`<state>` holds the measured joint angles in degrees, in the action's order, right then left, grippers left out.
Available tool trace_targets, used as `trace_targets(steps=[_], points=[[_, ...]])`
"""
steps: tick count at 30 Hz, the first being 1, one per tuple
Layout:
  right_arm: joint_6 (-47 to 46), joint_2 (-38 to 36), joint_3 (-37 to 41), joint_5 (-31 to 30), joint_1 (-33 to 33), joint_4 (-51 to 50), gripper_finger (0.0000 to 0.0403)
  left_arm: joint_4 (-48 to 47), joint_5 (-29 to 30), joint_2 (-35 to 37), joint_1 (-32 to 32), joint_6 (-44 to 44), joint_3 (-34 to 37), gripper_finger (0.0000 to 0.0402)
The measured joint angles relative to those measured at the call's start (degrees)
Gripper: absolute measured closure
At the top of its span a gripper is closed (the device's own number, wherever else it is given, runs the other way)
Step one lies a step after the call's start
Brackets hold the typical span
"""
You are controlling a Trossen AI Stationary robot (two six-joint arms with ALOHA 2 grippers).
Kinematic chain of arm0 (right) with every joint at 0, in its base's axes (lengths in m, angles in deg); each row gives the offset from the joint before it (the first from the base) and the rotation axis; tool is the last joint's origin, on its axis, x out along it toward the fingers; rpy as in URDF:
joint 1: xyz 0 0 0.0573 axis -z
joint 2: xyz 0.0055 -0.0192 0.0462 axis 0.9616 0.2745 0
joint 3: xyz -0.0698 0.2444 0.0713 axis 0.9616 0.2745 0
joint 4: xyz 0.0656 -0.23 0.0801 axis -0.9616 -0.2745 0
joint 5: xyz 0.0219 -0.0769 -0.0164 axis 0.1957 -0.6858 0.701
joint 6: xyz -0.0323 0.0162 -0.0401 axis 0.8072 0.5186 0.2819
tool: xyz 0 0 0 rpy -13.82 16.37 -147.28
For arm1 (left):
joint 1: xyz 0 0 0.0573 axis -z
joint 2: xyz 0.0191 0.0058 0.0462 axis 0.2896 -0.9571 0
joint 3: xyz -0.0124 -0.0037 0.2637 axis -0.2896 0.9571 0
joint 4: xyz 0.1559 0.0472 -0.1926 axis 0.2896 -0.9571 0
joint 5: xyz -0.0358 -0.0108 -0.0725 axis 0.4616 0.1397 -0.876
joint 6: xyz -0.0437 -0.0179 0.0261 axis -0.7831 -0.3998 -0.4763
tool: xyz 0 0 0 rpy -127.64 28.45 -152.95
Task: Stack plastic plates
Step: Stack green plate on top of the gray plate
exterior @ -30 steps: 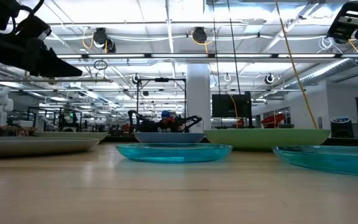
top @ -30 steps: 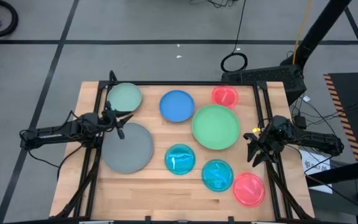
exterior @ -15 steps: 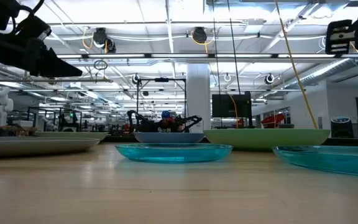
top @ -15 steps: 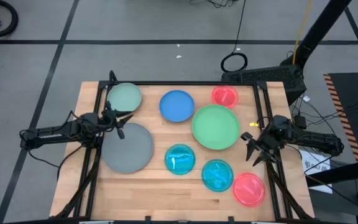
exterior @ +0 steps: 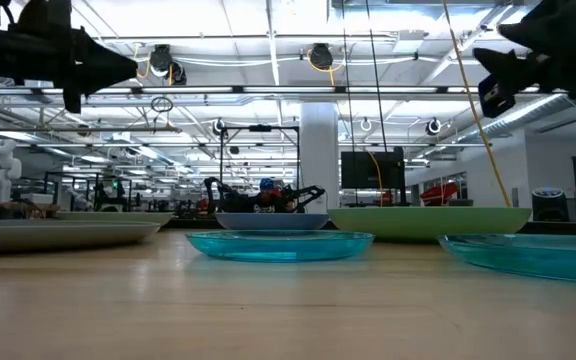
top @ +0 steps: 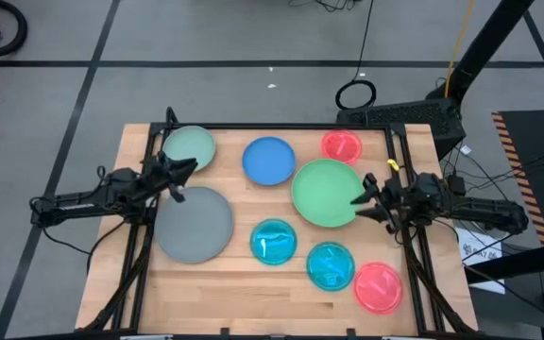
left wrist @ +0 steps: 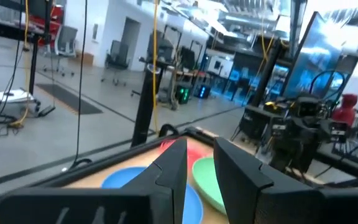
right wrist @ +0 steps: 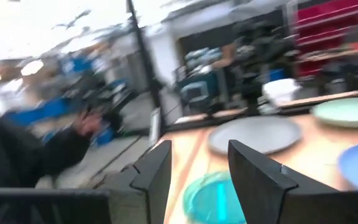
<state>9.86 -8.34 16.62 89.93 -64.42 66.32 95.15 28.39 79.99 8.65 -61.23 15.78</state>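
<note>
Several plastic plates lie flat and apart on the wooden table: pale green (top: 189, 147), blue (top: 268, 161), small pink (top: 342, 145), large green (top: 327, 193), grey (top: 195, 224), two cyan (top: 274, 241) (top: 331, 265) and a pink one (top: 378, 287). My left gripper (top: 187, 168) hovers open between the pale green and grey plates, pointing level toward the table's right, high up in the low view (exterior: 108, 65). My right gripper (top: 359, 195) hovers open above the large green plate's right rim, pointing left. Neither gripper has anything between its fingers (left wrist: 201, 168) (right wrist: 197, 168).
A black frame (top: 281, 126) runs along the table's far edge and down both sides by the arms' bases. Bare wood (top: 253, 293) lies along the near edge. Beyond the table the floor carries cables and a stand (top: 414, 113).
Both grippers have rolled about their own axes. The left one has risen a little by the table's left edge. The right one has swung toward the large green plate. No plate has moved.
</note>
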Motion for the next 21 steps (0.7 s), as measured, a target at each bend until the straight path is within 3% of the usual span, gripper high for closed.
trace_targets(steps=[4,9,12,15,21], points=[[-2.73,4.57,0.0,-3.46,0.0,5.79,0.025,1.21,0.04,0.0,0.01,0.79,0.0,0.0316],[-5.64,10.31,0.0,-3.88,0.0,12.63,0.025,2.98,0.18,0.0,0.0,4.32,0.0,0.0316],[-7.4,13.89,-0.01,-3.88,0.0,19.75,0.025,3.33,0.19,0.0,0.0,3.51,0.0,0.0316],[-6.68,17.33,-1.81,-3.89,0.0,20.54,0.025,4.7,0.01,-0.09,0.01,1.74,0.0,0.0316],[-4.49,26.33,-9.94,-4.02,0.0,18.44,0.025,19.19,-10.6,-5.0,0.19,2.46,0.0,0.0316]])
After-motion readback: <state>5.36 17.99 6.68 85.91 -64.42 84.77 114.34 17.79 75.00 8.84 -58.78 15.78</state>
